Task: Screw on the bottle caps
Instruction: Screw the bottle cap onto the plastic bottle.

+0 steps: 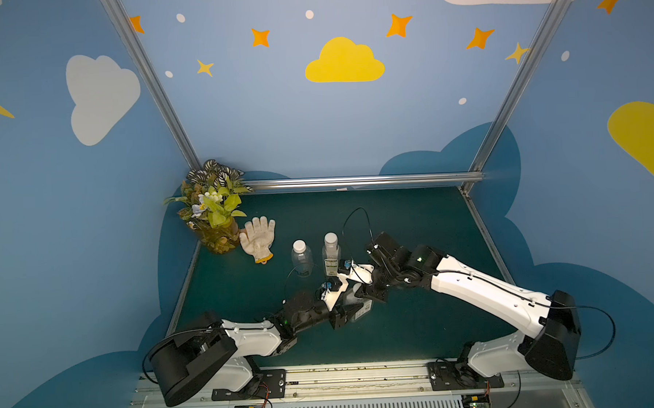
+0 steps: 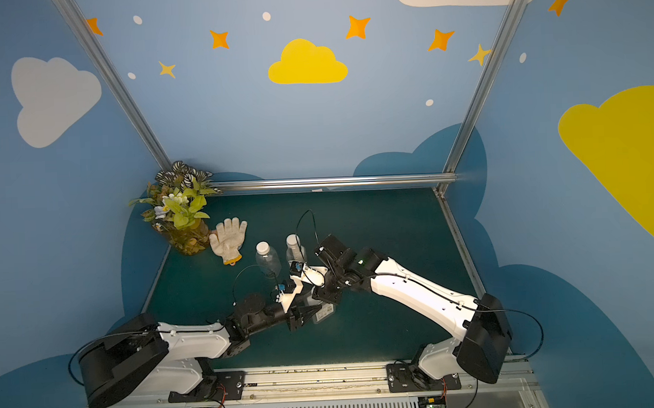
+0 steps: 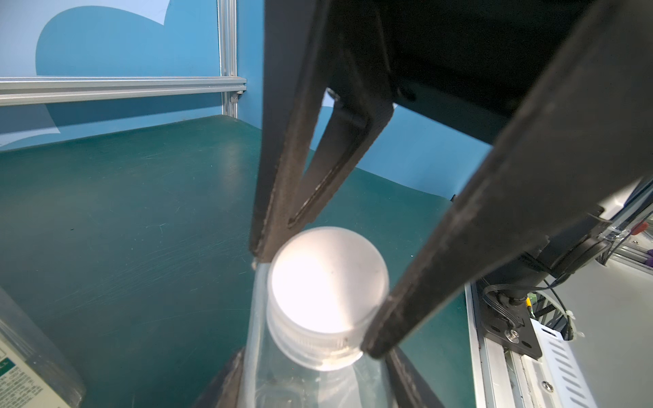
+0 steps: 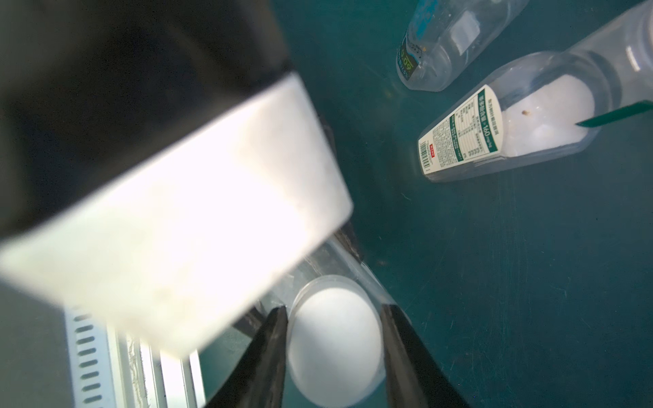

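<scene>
Near the table's middle, my left gripper (image 1: 354,310) (image 2: 310,312) is shut on a clear labelled bottle (image 1: 363,310) (image 2: 324,312). In the left wrist view its fingers (image 3: 406,381) flank the bottle body (image 3: 311,388). A white bottle cap (image 3: 328,293) (image 4: 335,346) sits on the neck. My right gripper (image 1: 359,292) (image 4: 333,310) comes down from above, and its fingers (image 3: 494,212) press the cap's rim on both sides. Behind stand two capped bottles in both top views, a round plain one (image 1: 302,257) (image 2: 268,258) and a slim labelled one (image 1: 330,256) (image 2: 294,250).
A potted plant (image 1: 214,210) stands in the back left corner with a white work glove (image 1: 258,238) lying beside it. Aluminium frame posts and a rail (image 1: 355,181) bound the green mat at the back. The arm bases sit on the front rail (image 1: 344,376).
</scene>
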{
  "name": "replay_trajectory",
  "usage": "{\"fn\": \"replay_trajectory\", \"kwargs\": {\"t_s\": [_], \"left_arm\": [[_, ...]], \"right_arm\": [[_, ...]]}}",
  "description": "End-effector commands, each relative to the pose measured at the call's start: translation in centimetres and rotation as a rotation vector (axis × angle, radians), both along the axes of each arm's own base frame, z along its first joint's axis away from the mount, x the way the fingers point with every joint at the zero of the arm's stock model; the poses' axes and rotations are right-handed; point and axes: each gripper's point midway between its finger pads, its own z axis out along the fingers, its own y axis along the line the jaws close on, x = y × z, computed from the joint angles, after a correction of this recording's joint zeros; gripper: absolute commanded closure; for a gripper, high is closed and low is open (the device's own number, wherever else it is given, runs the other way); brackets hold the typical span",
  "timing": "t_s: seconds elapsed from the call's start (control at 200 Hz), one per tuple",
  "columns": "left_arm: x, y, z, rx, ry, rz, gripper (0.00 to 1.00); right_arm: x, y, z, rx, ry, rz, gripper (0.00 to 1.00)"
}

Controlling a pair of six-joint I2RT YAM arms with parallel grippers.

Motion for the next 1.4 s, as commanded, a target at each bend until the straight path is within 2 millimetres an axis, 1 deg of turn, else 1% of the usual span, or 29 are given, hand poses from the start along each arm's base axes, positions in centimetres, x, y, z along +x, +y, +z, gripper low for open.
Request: {"fn": "replay_trajectory", "kwargs": {"t_s": [0.0,0.17,0.32,0.531,0.671,0.941,0.956,1.192,1.392], "left_arm": [[-0.8,0.2,-2.5,0.065,0.071,-0.028,0.96],[-0.9,0.1,-2.5,0.061,0.073,-0.032,0.96],[-0.9,0.1,-2.6,0.062,0.074,-0.033,0.96],[-0.9,0.1,-2.6,0.062,0.073,-0.034,0.96],[-0.9,0.0,-2.6,0.064,0.075,-0.036,0.96],[-0.9,0.0,-2.6,0.063,0.074,-0.038,0.96],[-0.9,0.0,-2.6,0.063,0.074,-0.039,0.96],[-0.8,0.0,-2.6,0.065,0.073,-0.034,0.96],[-0.8,0.0,-2.8,0.069,0.076,-0.034,0.96]], "right_arm": [[-0.1,0.2,0.6,0.009,0.008,-0.026,0.76],[0.3,0.5,1.1,0.037,0.000,-0.044,0.80],[0.3,0.8,1.0,0.059,0.016,-0.055,0.81],[0.3,1.1,2.1,0.127,0.048,-0.080,0.82],[0.4,0.9,2.4,0.140,0.055,-0.088,0.82],[0.2,0.3,2.0,0.134,0.052,-0.097,0.81],[0.2,0.2,2.0,0.137,0.065,-0.117,0.81],[0.0,-0.6,1.7,0.147,0.052,-0.148,0.78],[-0.5,-0.6,1.1,0.170,0.036,-0.144,0.74]]}}
